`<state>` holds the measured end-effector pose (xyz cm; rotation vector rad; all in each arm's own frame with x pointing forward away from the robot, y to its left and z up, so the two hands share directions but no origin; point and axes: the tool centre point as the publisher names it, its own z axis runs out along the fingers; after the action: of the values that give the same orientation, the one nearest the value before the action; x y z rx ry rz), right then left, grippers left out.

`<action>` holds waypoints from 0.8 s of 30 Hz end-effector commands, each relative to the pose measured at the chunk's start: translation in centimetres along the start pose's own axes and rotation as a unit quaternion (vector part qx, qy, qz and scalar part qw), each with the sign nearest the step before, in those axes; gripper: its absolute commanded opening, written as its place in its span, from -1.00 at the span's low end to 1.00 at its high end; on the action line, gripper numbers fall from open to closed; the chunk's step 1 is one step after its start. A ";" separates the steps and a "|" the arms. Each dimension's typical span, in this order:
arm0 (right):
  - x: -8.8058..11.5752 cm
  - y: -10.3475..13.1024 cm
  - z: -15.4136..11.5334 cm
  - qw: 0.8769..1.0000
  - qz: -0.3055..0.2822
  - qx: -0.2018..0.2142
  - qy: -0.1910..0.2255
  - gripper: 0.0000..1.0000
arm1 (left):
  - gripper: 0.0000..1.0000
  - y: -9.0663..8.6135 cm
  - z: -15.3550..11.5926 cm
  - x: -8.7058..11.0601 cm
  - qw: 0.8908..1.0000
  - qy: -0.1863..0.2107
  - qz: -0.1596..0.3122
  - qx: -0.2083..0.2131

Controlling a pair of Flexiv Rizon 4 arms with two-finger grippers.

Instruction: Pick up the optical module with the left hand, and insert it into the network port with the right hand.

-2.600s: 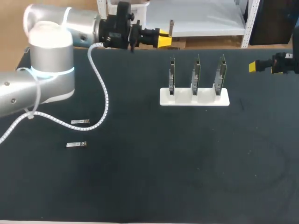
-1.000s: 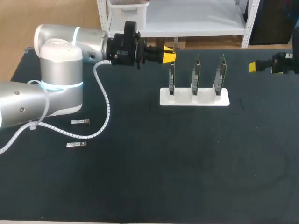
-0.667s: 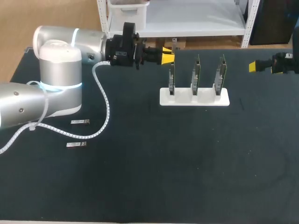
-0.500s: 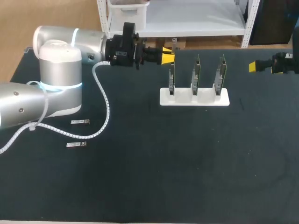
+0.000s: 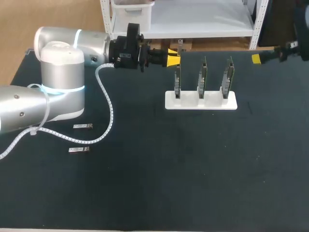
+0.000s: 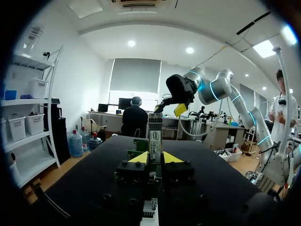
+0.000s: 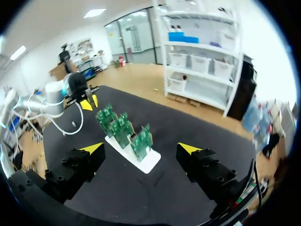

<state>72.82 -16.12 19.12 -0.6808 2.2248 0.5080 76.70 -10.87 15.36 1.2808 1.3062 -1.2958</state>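
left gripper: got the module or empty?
Holding it. In the left wrist view the module stands upright between the two yellow tips of the left gripper, both pressed against it.

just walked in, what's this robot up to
The left claw is shut on a small silver optical module, held near the white stand of three green circuit boards. The right claw hangs open and empty at the far right of the black table. Two more silver modules lie by the left arm. Not inserted yet.
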 end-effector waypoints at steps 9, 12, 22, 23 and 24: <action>-5.5 1.8 5.8 0.955 -0.167 -0.243 0.020 1.00 | -1.00 -0.2 0.0 0.0 1.000 0.000 0.000 -0.003; -6.0 2.8 6.6 0.944 -0.189 -0.268 0.029 1.00 | -1.00 -0.2 0.0 0.0 1.000 0.000 0.000 -0.003; -6.7 5.8 8.6 0.924 -0.223 -0.310 0.029 1.00 | -1.00 -0.2 0.0 0.0 1.000 0.000 0.000 -0.003; -6.8 6.1 8.8 0.923 -0.225 -0.310 0.029 1.00 | -1.00 -0.2 0.0 0.0 1.000 0.000 0.000 -0.003; -7.0 6.3 9.0 0.924 -0.227 -0.307 0.027 1.00 | -1.00 -0.2 0.0 0.0 1.000 0.000 0.000 -0.003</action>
<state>77.05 -4.73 19.66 -1.3349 1.8981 0.6675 76.69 -10.86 15.36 1.2807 1.3063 -1.2957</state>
